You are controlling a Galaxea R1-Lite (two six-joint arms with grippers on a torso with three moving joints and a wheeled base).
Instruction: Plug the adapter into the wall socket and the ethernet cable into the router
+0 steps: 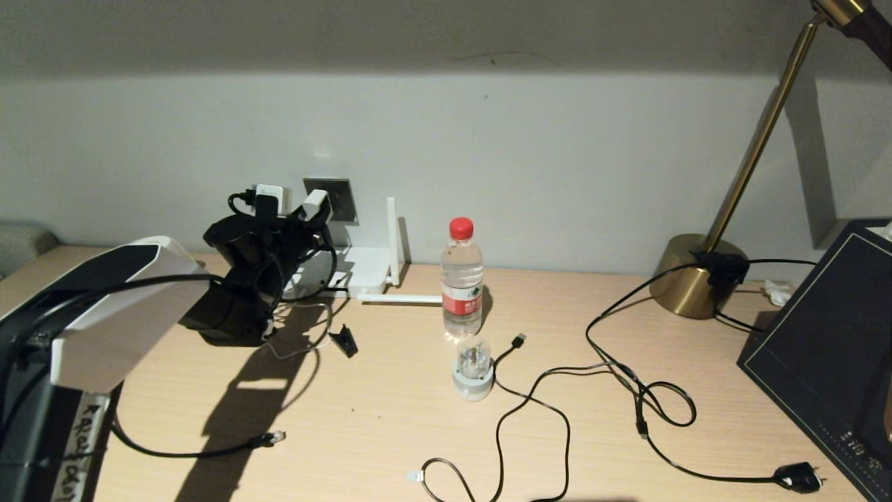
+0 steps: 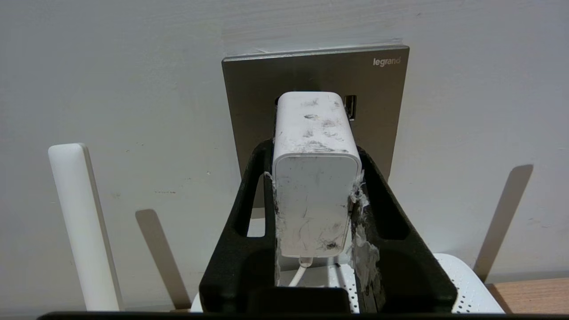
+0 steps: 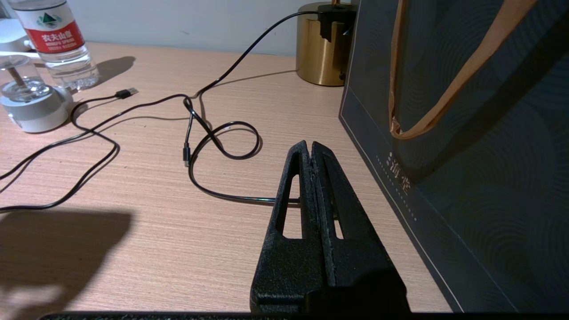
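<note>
You're at a desk in what looks like a hotel room or home office. The light wood desk [image 1: 390,418] butts against a plain pale wall with a grey metal socket [image 1: 333,200]. Far right stands a brass lamp [image 1: 697,275], near right a dark gift bag [image 3: 466,155]. A water bottle [image 1: 461,279], router [image 1: 362,268] and loose cables lie about.

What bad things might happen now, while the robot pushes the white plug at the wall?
1. The left end effector grips the adapter right at the wall socket; if the prongs, hidden here, miss the holes, pushing may jam it.
2. The router sits just below with an antenna beside the arm, so it might get bumped.
3. The ethernet cable lies near the arm and might snag.
</note>
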